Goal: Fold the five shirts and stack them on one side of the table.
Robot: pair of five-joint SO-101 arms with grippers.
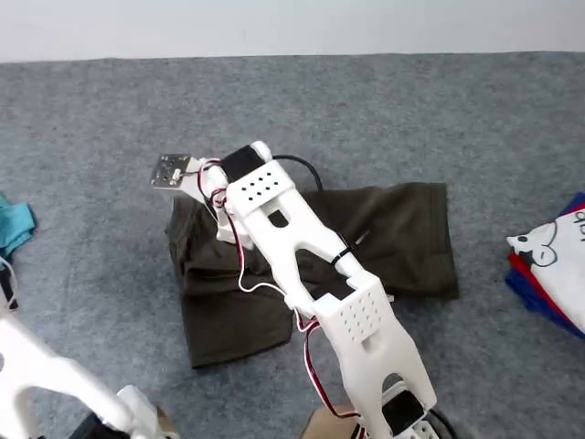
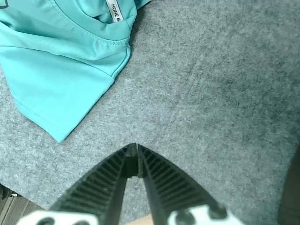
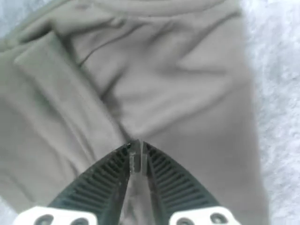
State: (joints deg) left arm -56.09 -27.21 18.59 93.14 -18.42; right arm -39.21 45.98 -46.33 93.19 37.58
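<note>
An olive green shirt (image 1: 402, 229) lies partly folded in the middle of the grey table, its left part rumpled. My right arm stretches over it, and my right gripper (image 1: 208, 208) sits at the shirt's upper left part. In the right wrist view the gripper (image 3: 135, 152) is shut, pinching a ridge of the olive shirt (image 3: 187, 93). My left gripper (image 2: 136, 154) is shut on nothing and hangs over bare grey felt, apart from a teal shirt (image 2: 61, 70). The teal shirt (image 1: 14, 224) lies at the table's left edge.
A stack of folded shirts (image 1: 558, 265), white on top of red and blue, sits at the right edge. The left arm's white body (image 1: 46, 375) stands at the front left corner. Grey felt (image 1: 366, 110) spreads open along the back.
</note>
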